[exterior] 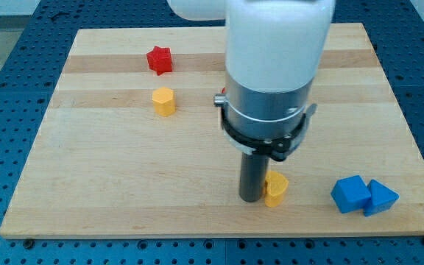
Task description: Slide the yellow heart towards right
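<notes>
Yellow heart (pixel 275 189) rests on pale wooden board (pixel 124 184) over blue pegboard (pixel 6 66).

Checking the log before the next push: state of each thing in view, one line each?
my tip: down at the board, against the view's left side of the yellow heart.
yellow heart: near the view's bottom, touching my tip, partly hidden by the rod.
yellow hexagon block: upper left, standing alone.
red star: near the view's top, alone.
two blue blocks: lower right, touching each other.
wooden board: flat.
</notes>
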You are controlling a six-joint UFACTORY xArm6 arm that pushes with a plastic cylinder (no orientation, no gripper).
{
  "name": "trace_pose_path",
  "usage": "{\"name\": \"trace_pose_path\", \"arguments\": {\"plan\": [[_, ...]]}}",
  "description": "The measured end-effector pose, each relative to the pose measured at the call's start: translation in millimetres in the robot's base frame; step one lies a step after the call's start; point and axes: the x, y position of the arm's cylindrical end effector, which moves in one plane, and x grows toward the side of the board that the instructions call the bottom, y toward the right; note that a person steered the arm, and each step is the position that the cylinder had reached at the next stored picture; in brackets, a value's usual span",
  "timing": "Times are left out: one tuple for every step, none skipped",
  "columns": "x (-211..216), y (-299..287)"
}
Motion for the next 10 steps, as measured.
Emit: {"name": "trace_pose_path", "arguments": {"plan": [[-7.9,-5.1],[-10.8,4.1],[-10.8,26.2],[-10.4,41.0],[-7.9,44.9],[-2.2,50.4],[-0.6,61.5],[-0.4,76.2],[-0.4,85.8],[-0.4,89.5]]}}
